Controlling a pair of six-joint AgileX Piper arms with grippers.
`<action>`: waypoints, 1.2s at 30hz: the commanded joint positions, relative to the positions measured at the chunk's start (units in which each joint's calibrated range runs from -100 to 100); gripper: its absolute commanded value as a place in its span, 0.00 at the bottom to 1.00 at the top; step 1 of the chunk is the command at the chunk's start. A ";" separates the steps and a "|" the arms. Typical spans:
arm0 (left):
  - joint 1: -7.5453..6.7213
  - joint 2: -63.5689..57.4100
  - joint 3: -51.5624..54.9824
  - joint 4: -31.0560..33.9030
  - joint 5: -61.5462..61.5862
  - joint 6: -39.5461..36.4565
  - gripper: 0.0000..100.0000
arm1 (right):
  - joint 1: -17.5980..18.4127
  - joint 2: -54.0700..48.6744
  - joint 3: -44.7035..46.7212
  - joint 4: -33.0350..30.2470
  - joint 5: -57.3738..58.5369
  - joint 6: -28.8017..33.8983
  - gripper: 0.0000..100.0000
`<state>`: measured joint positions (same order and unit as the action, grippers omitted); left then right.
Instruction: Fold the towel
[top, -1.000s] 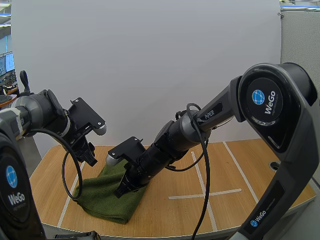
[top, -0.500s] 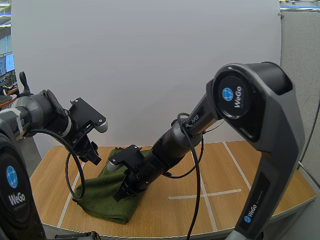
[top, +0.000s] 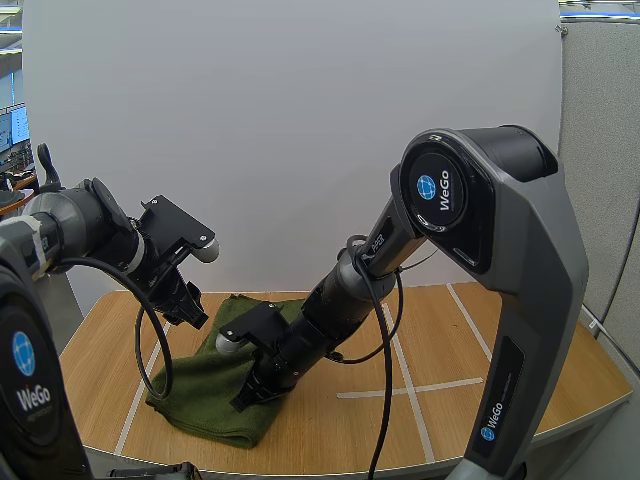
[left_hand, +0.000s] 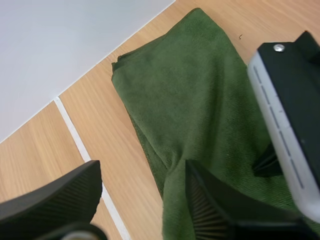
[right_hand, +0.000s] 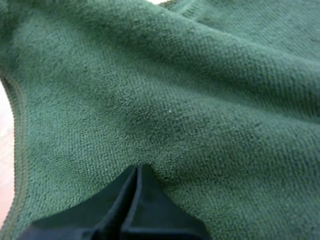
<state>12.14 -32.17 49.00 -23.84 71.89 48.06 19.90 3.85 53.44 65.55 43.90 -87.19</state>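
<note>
A dark green towel (top: 200, 385) lies folded on the left part of the wooden table (top: 470, 400). My right gripper (top: 250, 395) rests on the towel's near right part. In the right wrist view its fingers lie together as one dark wedge, and the right gripper (right_hand: 137, 172) dents the towel (right_hand: 175, 90) without pinching it. My left gripper (top: 192, 310) hangs above the towel's far left edge. In the left wrist view the left gripper (left_hand: 142, 205) stands open over the towel (left_hand: 190, 100), ribbed fingers (left_hand: 215, 210) wide apart with nothing between them.
White tape lines (top: 410, 390) cross the bare wood to the right of the towel. A white line (left_hand: 80, 145) also runs on the table beside the towel's left edge. A plain white wall stands behind the table.
My right arm has swung its elbow leftward and its gripper has come down onto the towel. More of the towel's far part now shows. My left gripper moved slightly right.
</note>
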 joint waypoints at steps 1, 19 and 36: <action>0.12 -0.47 -0.46 -1.65 0.96 -0.45 0.80 | -3.00 -3.33 5.96 -8.47 -1.70 -0.07 0.00; 0.12 2.82 -0.46 -8.16 1.30 2.40 0.80 | -12.42 -13.46 18.46 -17.79 -0.82 -0.39 0.00; 0.04 39.06 -13.31 -20.92 -4.86 7.59 0.80 | -12.54 -19.15 18.46 -17.02 3.75 0.58 0.00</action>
<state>12.14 -6.25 46.23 -40.21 68.32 54.85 7.60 -14.16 70.88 50.77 45.12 -87.19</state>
